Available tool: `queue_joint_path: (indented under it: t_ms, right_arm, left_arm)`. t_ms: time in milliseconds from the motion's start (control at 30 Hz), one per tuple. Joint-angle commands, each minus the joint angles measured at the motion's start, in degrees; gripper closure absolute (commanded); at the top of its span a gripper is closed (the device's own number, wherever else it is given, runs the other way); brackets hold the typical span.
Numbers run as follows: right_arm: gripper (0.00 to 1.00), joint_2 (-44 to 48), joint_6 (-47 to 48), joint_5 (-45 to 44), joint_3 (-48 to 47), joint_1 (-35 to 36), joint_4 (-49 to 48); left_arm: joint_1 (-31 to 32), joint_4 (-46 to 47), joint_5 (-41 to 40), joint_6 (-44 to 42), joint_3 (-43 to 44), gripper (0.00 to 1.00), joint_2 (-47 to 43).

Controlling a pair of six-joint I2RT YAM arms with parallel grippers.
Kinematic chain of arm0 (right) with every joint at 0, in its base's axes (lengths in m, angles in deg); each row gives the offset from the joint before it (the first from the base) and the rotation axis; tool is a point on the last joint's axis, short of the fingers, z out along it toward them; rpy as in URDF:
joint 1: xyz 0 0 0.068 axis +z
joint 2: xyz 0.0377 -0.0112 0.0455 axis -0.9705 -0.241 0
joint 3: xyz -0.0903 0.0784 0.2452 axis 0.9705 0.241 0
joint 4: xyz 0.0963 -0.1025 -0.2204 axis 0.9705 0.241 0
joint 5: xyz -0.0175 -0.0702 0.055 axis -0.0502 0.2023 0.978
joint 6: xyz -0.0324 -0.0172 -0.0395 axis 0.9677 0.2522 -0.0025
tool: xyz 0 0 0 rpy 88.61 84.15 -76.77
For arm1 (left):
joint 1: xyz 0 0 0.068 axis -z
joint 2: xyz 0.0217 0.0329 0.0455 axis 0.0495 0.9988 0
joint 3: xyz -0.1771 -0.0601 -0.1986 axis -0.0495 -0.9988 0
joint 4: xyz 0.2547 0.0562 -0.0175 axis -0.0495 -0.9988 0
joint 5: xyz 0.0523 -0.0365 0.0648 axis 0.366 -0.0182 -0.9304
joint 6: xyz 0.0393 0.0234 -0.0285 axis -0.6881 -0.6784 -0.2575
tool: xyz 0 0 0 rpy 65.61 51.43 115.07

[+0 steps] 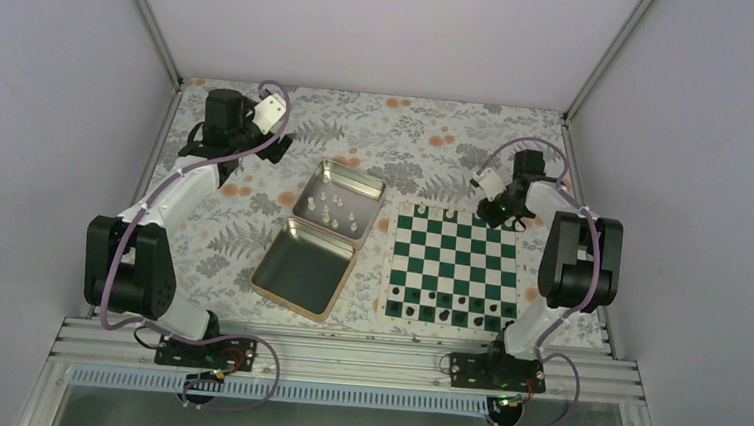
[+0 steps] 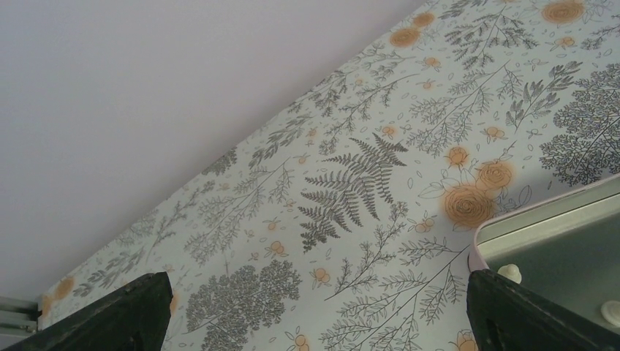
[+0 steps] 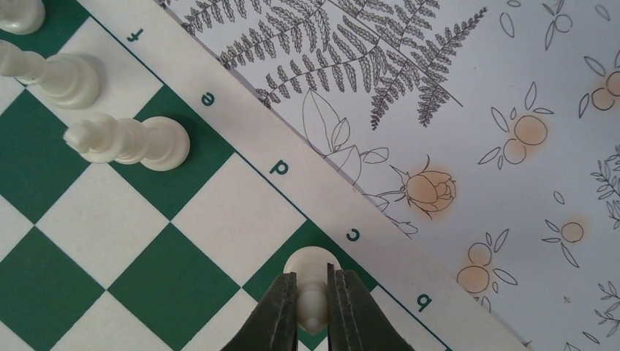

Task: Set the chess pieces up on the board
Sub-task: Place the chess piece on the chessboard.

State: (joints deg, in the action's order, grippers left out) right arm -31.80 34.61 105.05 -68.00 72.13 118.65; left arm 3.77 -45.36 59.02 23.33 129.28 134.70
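Cream-white piece (image 3: 311,262): clamped between the right fingers (image 3: 280,318), which press on both of its sides. Its round base lies over the green square of file c, in the edge row of the board (image 3: 219,212). It appears to rest on that square, though the fingers hide part of the contact.

Same row, toward 10 o'clock from the held piece: one cream-white piece stands on the green e square (image 3: 128,140), one on the white f square (image 3: 55,77), and a third is cut off by the frame corner.

Top view: the board (image 1: 454,267) lies flat on the floral table (image 1: 418,136). The right fingers (image 1: 506,217) sit at its 1 o'clock corner. Small dark pieces (image 1: 446,313) fill the rows along its 6 o'clock edge.

A silver hinged tin (image 1: 304,268) lies open just beside the board, at the board's 9 o'clock. The far half of the tin holds a group of cream-white chess pieces (image 1: 333,208).

The left fingers (image 2: 124,314) are spread wide and grasp nothing. They hang over the table (image 2: 351,183), at about 11 o'clock from the tin in the top view. In the left wrist view a corner of the tin (image 2: 541,216) shows at 4 o'clock, with two cream-white pieces inside it, one beside the right-hand finger.
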Motion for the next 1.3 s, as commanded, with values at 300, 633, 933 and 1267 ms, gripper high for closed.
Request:
queue_joint_path:
  t_ms: [300, 633, 933, 1267]
  right_arm:
    - [0.89, -1.8, 1.7, -0.9, -0.9, -0.6, 1.2]
    - [0.88, -2.2, 2.0, -1.5, -1.0, -0.8, 1.8]
    - [0.72, -1.8, 1.8, -1.3, -1.2, -0.8, 0.7]
    - [0.63, 3.1, 0.5, 1.8, -8.7, 0.8, 5.3]
  left_arm:
    - [0.3, 0.2, 0.0, -0.8, 1.2, 0.0, 0.4]
    - [0.3, 0.2, 0.0, -0.9, 1.1, 0.0, 0.4]
    - [0.3, 0.2, -0.2, -1.0, 1.1, 0.0, 0.3]
    - [0.4, 0.1, -0.5, -1.0, 1.1, 0.0, -0.2]
